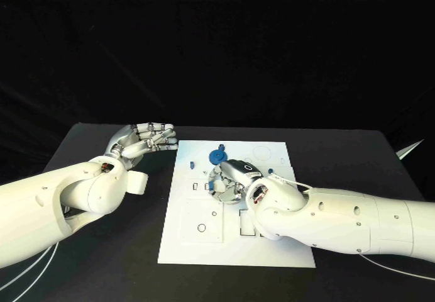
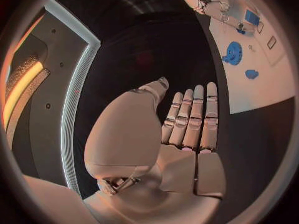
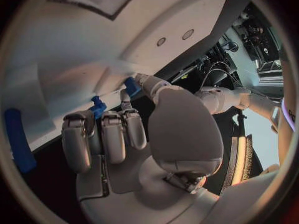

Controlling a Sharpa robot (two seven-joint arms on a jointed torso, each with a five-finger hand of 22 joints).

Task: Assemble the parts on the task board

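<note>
The left hand [image 1: 143, 141] hovers open and empty just beside the task board's [image 1: 199, 242] left edge, with bare black table [image 1: 100, 264] around it. On the board a blue round part [image 1: 217, 156] and small blue pieces lie loose, so assembly looks barely begun. The right hand [image 1: 234, 181] curls low over the board's middle, fingertips beside a small blue piece [image 3: 97, 106]; whether it grips it I cannot tell.

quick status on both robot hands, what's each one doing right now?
Left robot hand: open, fingers straight, holding nothing, beside the task board.
Right robot hand: over the board at a small blue part; grip cannot be told.
</note>
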